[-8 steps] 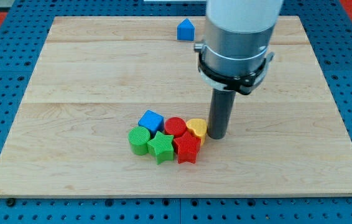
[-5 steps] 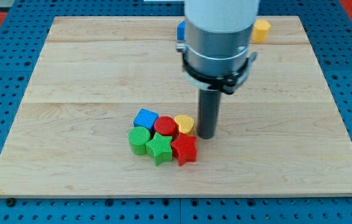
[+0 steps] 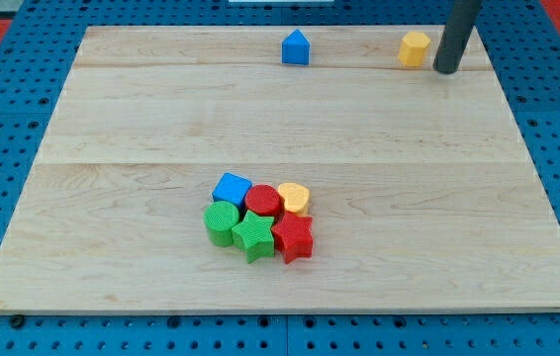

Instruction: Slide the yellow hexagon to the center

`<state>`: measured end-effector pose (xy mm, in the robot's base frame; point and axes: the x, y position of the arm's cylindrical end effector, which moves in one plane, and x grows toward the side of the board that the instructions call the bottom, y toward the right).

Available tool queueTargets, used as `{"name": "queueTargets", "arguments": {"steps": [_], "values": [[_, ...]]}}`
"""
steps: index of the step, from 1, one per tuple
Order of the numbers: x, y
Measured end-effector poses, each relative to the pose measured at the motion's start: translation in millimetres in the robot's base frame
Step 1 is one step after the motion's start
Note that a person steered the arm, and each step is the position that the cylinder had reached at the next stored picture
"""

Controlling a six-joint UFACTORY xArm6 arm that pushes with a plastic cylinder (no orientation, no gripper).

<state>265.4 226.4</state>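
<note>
Only a plain, straight, dark grey cylindrical rod shows, ending in my tip, flat and unmarked.

The rod is cut off by the view's top.

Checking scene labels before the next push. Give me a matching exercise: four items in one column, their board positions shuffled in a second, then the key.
Items:
1. yellow hexagon
2. blue block
3. green star
4. my tip

Places:
A. view's top, middle
B. in the cluster, lower middle of the board
C. top right, just right of the hexagon
D. top right, left of the rod

Pairs: 1-D, 2-A, 3-B, 4-C
</note>
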Motion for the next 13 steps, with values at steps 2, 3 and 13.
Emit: {"name": "queueTargets", "arguments": {"steps": [2,3,13], "values": [[-30,-143],[-29,-212],[85,-249]]}}
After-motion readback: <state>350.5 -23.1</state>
